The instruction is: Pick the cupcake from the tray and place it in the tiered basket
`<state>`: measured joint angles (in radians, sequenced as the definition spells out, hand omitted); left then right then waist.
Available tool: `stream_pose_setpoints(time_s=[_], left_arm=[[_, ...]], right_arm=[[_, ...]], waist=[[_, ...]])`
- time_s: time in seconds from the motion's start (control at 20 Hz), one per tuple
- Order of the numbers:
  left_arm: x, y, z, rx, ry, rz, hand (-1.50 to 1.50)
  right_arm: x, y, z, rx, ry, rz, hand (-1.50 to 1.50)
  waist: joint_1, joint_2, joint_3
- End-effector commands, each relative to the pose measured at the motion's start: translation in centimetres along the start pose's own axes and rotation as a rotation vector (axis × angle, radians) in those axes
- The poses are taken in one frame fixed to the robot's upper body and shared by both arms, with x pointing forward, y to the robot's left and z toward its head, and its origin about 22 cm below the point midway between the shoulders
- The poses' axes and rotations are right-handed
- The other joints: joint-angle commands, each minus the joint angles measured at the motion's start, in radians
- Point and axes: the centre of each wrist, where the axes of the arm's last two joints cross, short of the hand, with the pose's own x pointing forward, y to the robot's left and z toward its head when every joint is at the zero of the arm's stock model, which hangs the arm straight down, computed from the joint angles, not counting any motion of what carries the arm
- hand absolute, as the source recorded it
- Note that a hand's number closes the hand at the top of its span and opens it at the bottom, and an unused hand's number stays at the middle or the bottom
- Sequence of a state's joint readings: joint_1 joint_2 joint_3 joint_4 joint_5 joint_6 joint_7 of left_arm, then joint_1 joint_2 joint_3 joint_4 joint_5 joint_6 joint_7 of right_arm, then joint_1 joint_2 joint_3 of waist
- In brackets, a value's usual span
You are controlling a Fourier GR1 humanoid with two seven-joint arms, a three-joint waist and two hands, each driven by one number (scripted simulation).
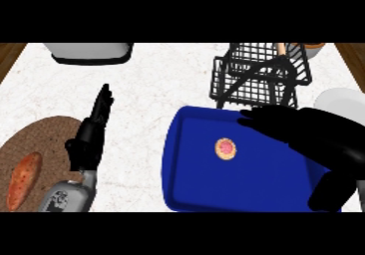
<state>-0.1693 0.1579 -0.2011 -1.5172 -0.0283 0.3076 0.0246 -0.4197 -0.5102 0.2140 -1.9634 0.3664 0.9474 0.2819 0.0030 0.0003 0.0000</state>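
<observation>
Right in the middle of the blue tray (215,189) sits the cupcake (227,148), small and pink-topped, with bare blue floor all round it and nothing touching it. The tray's raised rim runs close along its left and far sides; the near part reaches the view's lower edge. Beyond the far rim, just behind the tray, stands the black wire tiered basket (259,74), its top open.

The right hand (318,134) hangs over the tray's right half, fingers stretched out and relaxed towards the cupcake, fingertips still apart from it and holding nothing. The left hand (93,132) stands on the left of the tray, fingers straight and pointing away, likewise grasping nothing.

Around them the surface (156,89) is pale speckled stone. A round brown mat (46,144) lies at the left with a reddish oblong food item (23,179) on it, a grey-white appliance (90,52) sits at the far edge, and a white rounded object (347,102) shows at the right.
</observation>
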Motion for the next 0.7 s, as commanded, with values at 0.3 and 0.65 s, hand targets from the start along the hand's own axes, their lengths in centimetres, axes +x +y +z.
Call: stream_pose_setpoints(time_s=[0.3, 0.65], left_arm=[[-0.3, 0.1, 0.0, 0.001, -0.008, 0.010, 0.00], [0.4, -0.6, -0.3, -0.005, 0.005, 0.010, 0.00]], right_arm=[[-0.3, 2.7, -0.7, -0.033, -0.066, 0.163, -1.50], [-0.5, 4.5, -3.9, -0.067, 0.047, 0.133, -1.50]], waist=[[-0.001, 0.001, 0.000], [-0.001, 0.000, 0.000]])
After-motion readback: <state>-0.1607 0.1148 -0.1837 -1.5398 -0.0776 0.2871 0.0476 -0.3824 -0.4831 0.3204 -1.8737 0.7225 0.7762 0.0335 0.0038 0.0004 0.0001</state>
